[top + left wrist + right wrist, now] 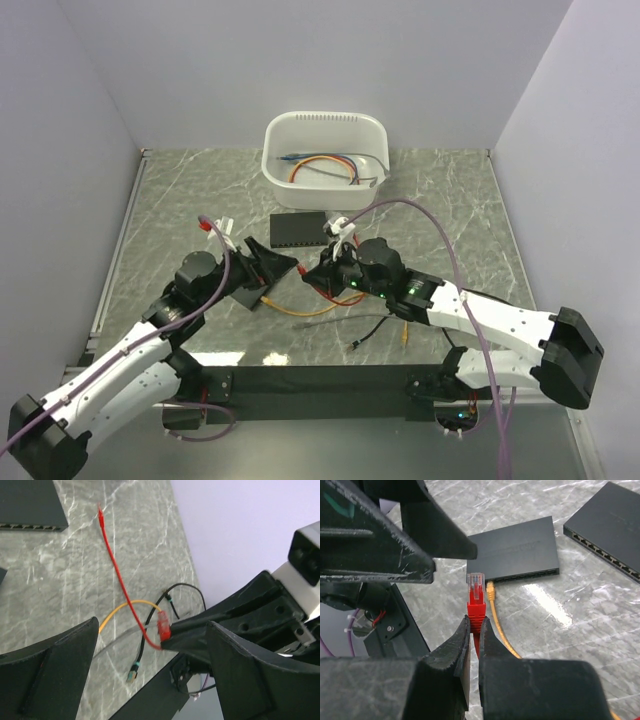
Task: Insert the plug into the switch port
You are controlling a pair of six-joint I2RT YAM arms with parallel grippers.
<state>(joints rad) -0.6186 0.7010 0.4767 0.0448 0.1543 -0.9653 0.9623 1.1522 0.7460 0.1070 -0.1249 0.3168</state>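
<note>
Right tool (pixel 475 630) clamped tight on red-booted cable plug (pixel 476 592), its clear tip left free and aimed at black flat network switch (pixel 520 550) mid bench (pixel 180 200), ready for insertion. Left tool (pixel 270 262) gapes wide, empty, just beside.

Bright, even light; mild glare.

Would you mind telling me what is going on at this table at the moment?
The right end effector is shut on the red plug, gripping it by its boot and holding it above the table. The left end effector hangs open close to the plug and grips nothing. The black switch lies just beyond, with an orange cable reaching one of its ports. The red plug is not yet in a port.
</note>
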